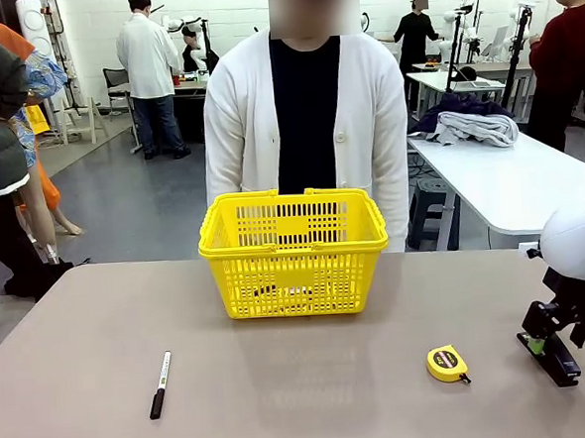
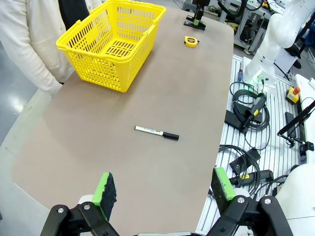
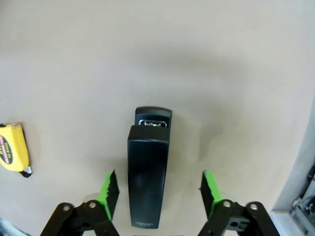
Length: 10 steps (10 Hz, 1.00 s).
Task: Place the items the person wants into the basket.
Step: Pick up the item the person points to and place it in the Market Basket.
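Two tools over a matte grey-brown surface (image 1: 304, 407), both with jaws spread wide. Nearest, at the right edge: right tool (image 3: 158, 191) pointing straight down, green pads (image 3: 109, 192) standing either side of the black stapler (image 3: 149, 169) without touching it, nothing gripped. Lying flat on the surface, that stapler, hinge end toward the camera in the right wrist view. Just to its left, well clear: yellow tape measure (image 1: 446, 362). Left tool (image 2: 165, 189) held high above the near left part, empty, looking down the length of the surface. Near the left front, alone: black marker with white barrel (image 1: 161, 384), roughly pointing away from the robot. Bare surface through the middle. Farther on, close to the far edge and centred: yellow lattice basket (image 1: 292, 241), upright, both handles folded down on the rim; dark shapes behind the lattice low inside, too unclear to name. Right behind it: the person (image 1: 243, 133) in a white cardigan over a black top, arms down. Beyond: grey polished floor, white work tables at the right with a heap of cloth (image 1: 475, 123), white back wall, other people standing far off. Beside the surface in the left wrist view: coiled black cables (image 2: 248, 110) on a white floor.
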Available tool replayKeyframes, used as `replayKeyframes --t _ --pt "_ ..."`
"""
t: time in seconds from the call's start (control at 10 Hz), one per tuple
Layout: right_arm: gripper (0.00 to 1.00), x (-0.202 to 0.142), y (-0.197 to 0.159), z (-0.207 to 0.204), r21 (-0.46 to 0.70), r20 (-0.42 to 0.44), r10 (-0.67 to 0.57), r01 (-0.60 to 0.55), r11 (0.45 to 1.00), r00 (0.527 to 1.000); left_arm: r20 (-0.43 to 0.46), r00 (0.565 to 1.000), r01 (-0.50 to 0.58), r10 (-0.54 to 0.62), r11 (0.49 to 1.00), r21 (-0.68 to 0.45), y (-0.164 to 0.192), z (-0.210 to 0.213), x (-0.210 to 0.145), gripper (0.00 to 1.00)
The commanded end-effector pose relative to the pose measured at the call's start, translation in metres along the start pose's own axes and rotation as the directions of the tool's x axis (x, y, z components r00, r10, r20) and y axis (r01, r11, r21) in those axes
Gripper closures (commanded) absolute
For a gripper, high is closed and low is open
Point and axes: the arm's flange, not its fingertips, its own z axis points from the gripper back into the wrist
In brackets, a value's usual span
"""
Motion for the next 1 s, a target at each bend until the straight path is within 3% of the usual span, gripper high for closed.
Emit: replayKeyframes --t 0.0,0.2,0.3,0.5,0.8,0.9 --pt "1.0 0.0 0.001 0.001 0.042 -0.023 0.007 -0.006 0.999 1.0 0.02 1.0 0.022 -0.022 1.0 -0.001 0.001 0.001 -0.001 0.0" --pt "1.0 0.001 0.001 0.001 0.041 -0.022 0.003 -0.002 0.999 1.0 0.02 1.0 0.022 -0.022 1.0 -0.001 0.001 0.001 -0.001 0.0" --pt "0.85 0.002 0.001 0.003 0.042 -0.022 -0.002 0.003 0.999 1.0 0.02 1.0 0.022 -0.022 1.0 -0.001 0.001 0.001 -0.001 0.0" --pt "1.0 0.001 0.001 0.01 0.042 -0.008 -0.009 0.01 0.999 1.0 0.02 1.0 0.022 -0.022 1.0 -0.001 0.001 0.001 -0.001 0.0" --pt "1.0 -0.002 0.0 0.027 0.044 -0.008 -0.011 0.012 0.999 1.0 0.02 1.0 0.022 -0.022 1.0 -0.001 0.001 0.001 -0.001 0.0" --pt "0.71 -0.006 0.006 0.051 0.056 -0.047 0.017 -0.015 0.998 0.999 0.02 1.0 0.022 -0.022 1.0 -0.001 0.001 0.001 -0.001 0.0"
